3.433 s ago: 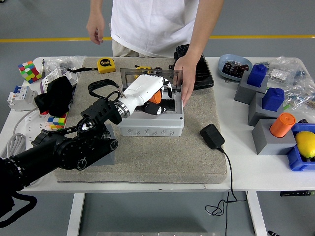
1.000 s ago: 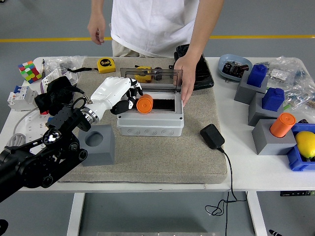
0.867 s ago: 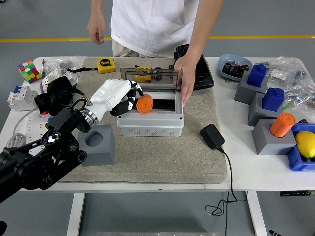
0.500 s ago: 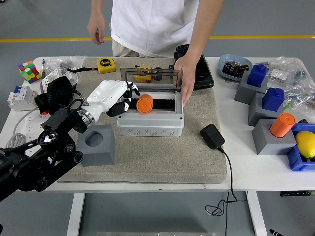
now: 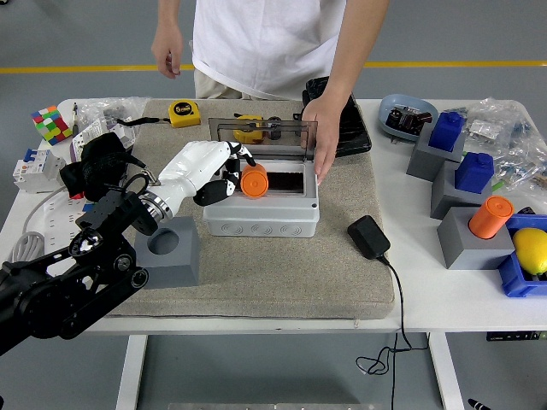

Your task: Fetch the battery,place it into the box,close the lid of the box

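Note:
The orange battery lies at the left end of the open grey box on the beige mat. The box's clear lid stands upright at its back edge. My white left hand hovers at the box's left end, open, its loosely bent fingertips right beside the battery and holding nothing. A person at the far side rests a hand on the box's right end, by the lid. My right hand is out of view.
A grey block with a round hole sits just left of the box, under my forearm. A black adapter with its cable lies to the right. A tape measure, black tray, cube and coloured blocks ring the mat.
My left hand came out of the box, leaving the battery in it, drew back left, then edged slightly right again toward the battery. The person's hand has stayed put.

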Robot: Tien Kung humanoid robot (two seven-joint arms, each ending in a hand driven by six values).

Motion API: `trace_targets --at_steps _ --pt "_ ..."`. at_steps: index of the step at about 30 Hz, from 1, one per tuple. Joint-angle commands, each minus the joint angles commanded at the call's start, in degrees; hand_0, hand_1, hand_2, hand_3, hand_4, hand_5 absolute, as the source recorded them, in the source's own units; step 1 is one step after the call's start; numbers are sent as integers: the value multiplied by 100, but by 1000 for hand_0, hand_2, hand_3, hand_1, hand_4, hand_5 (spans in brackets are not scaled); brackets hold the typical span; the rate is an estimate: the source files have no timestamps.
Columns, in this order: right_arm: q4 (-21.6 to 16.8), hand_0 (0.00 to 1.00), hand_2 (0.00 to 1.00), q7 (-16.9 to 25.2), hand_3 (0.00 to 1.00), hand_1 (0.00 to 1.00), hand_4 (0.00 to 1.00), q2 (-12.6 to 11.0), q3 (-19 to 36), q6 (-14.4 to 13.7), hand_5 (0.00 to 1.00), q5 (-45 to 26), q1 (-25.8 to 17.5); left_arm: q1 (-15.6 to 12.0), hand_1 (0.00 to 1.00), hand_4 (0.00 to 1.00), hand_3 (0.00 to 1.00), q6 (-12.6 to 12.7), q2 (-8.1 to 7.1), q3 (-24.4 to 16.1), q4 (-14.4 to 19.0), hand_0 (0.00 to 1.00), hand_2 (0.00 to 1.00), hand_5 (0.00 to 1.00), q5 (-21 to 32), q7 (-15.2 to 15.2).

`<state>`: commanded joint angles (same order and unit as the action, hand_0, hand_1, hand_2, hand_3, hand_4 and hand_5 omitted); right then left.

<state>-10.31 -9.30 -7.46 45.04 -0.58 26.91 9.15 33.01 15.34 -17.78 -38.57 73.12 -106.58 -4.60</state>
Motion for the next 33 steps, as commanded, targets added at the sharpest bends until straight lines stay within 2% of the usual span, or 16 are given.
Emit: trace_targets --at_steps 10,24,28,33 --pt "0 651 687 3 580 671 957 1 -1 2 545 -15 10 22 451 2 631 -10 96 127 -50 337 435 2 129 -10" --pt "0 651 688 8 581 671 957 4 -52 4 544 -51 14 72 445 2 630 -9 328 101 -92 335 433 2 241 27" --pt "0 651 687 2 581 671 957 6 -39 8 544 -44 14 117 443 2 629 0 435 96 -170 335 432 2 283 48" --pt "0 650 687 17 581 671 957 8 -94 6 544 -97 27 200 437 2 628 1 653 124 -398 334 430 2 373 85"
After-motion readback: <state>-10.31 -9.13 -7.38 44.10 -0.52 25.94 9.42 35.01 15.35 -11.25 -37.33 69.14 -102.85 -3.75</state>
